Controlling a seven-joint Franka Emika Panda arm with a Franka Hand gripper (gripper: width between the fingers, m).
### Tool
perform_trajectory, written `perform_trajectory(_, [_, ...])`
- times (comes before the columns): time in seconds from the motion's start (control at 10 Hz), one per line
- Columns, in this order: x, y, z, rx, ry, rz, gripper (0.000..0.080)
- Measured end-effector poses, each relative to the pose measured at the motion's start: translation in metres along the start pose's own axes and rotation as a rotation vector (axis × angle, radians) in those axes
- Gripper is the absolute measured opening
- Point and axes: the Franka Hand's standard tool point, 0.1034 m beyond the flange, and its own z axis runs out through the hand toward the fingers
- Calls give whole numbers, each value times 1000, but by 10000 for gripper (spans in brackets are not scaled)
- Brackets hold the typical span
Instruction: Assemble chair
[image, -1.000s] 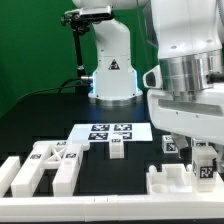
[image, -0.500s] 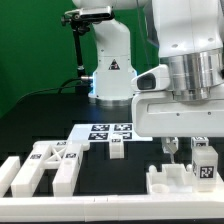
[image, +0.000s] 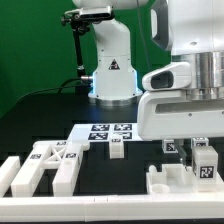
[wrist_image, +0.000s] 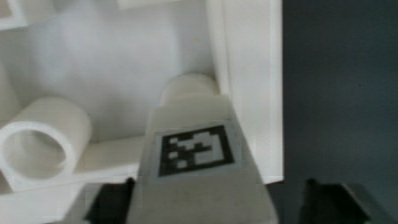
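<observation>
Chair parts (image: 55, 165) lie loose on table (image: 40, 120) in 2 groups. Gripper (image: 188, 148) sits low over the group at exterior view's right, fingers (wrist_image: 107, 203) flanking tagged part (wrist_image: 199, 140); cannot tell if clamped.

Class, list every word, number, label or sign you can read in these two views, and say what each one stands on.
Words or numbers: none readable in either view.
Black triangular sign on the white robot base: symbol too small to read.
Black-and-white square tags, patterns not text: on the marker board, the small white plastic cube, and the white tapered plastic part in the wrist view.
</observation>
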Motion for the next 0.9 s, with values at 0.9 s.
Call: perform_trajectory(0.9, [-4, 2, 3, 46, -33, 1215, 292])
